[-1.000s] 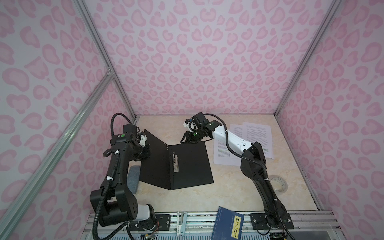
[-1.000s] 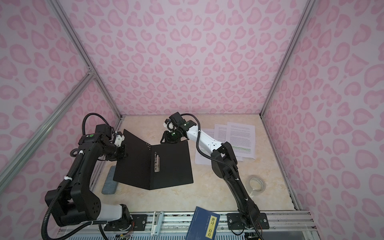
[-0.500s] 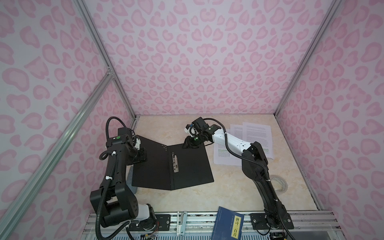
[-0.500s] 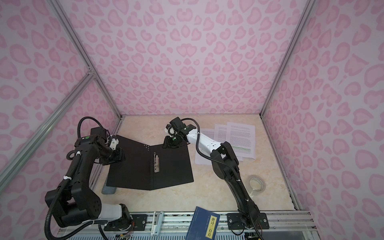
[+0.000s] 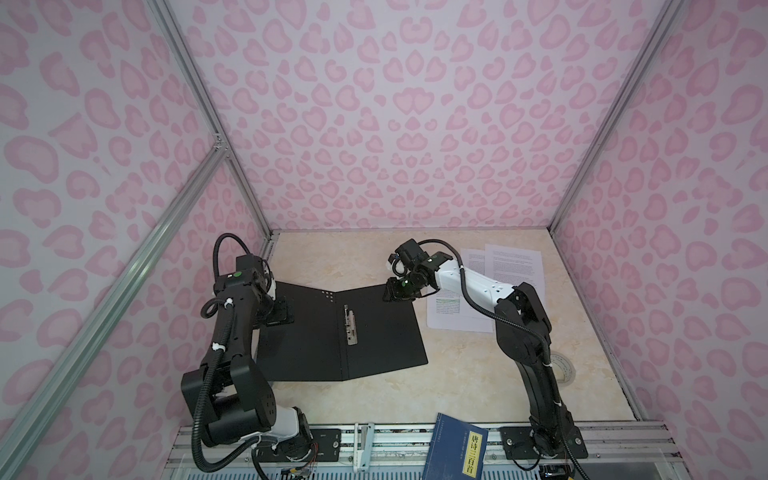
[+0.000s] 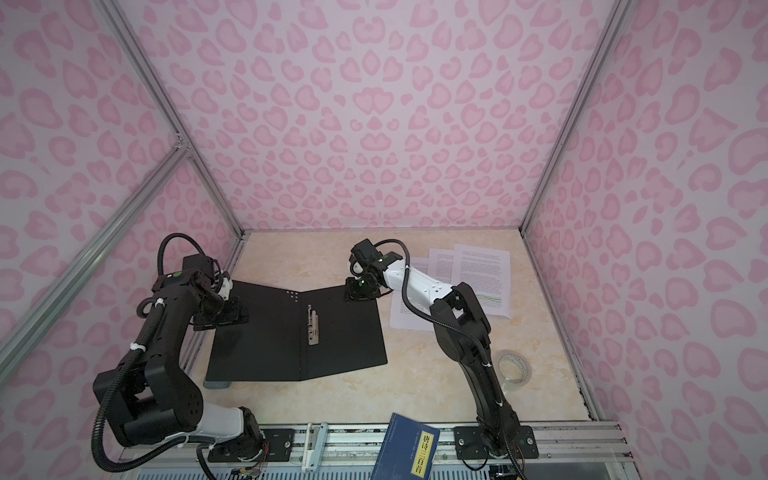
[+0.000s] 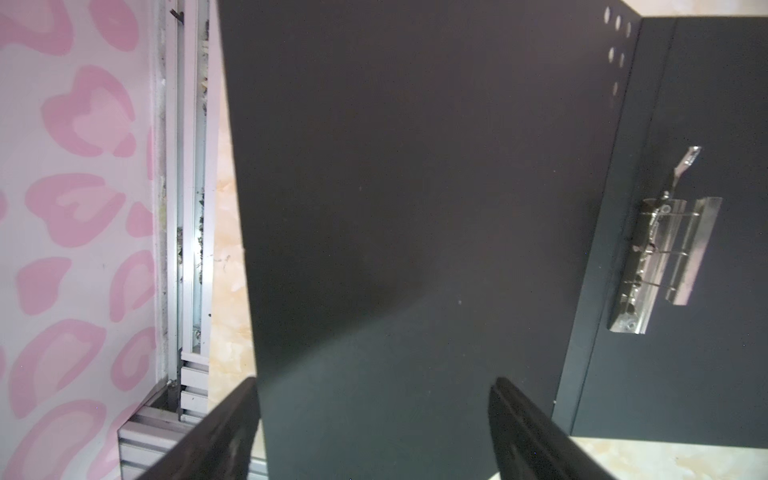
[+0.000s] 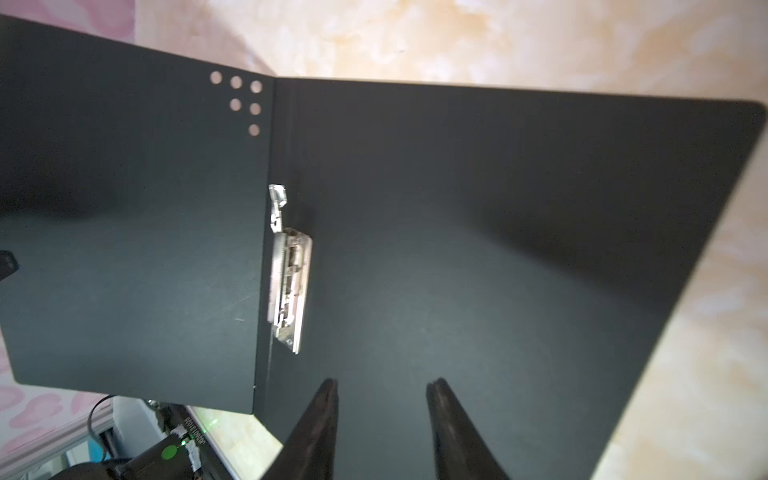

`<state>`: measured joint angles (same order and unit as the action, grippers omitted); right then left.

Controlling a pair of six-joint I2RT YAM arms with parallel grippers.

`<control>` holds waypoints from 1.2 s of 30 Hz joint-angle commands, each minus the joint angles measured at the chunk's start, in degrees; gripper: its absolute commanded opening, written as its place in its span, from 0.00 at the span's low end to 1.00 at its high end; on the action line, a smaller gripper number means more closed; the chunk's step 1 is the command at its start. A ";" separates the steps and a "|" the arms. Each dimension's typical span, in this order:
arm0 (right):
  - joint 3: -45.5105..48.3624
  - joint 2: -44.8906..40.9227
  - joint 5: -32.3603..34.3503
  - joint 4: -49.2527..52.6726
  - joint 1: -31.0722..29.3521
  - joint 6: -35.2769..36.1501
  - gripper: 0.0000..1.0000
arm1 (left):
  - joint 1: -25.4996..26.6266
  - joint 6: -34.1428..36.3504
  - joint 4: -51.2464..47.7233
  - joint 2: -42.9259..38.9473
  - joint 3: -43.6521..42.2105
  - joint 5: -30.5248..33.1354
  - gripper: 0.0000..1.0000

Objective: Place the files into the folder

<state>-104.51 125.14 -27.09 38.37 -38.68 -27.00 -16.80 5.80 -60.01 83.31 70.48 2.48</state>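
Note:
The folder [image 5: 374,332] [image 6: 270,332] lies spread open on the table with its black inside up and its metal clip [image 5: 350,326] [image 6: 312,326] by the spine. My left gripper [image 5: 282,318] [image 6: 232,316] hangs open over the left flap's far outer part. In the left wrist view its fingers straddle bare black flap [image 7: 415,208], gripper [image 7: 374,384]. My right gripper [image 5: 395,293] [image 6: 357,293] sits over the right flap's far corner, jaws apart with nothing between them, gripper [image 8: 382,384]. The files [image 5: 511,266] [image 6: 482,274] lie overlapped to the folder's right, partly under the right arm.
A blue book [image 5: 457,449] [image 6: 407,451] with a yellow label overhangs the front rail. A clear tape roll [image 5: 561,372] [image 6: 514,368] lies at the right. A grey object [image 6: 216,384] pokes out under the folder's front left corner. Pink walls close in on three sides.
The left flap, held up at an angle before, has dropped lower but is still tilted. My left gripper has lowered with it, opened and let go. The right gripper has moved right and lower, to the far corner.

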 commanded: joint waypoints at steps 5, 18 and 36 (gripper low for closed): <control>6.58 -3.94 6.41 0.94 1.13 -0.59 0.41 | -0.17 0.52 2.81 1.64 2.10 4.26 0.97; 19.87 -11.00 8.27 -0.81 2.24 -2.44 0.46 | -0.17 1.73 2.22 1.97 8.69 -3.07 0.98; 34.62 -16.46 4.27 -3.83 1.25 -6.80 0.48 | 8.66 1.76 -0.02 6.04 15.71 -16.13 0.98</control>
<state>-71.40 109.06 -21.17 35.86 -36.93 -32.56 -8.71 8.10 -58.74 88.44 84.99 -10.90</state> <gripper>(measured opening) 0.482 0.983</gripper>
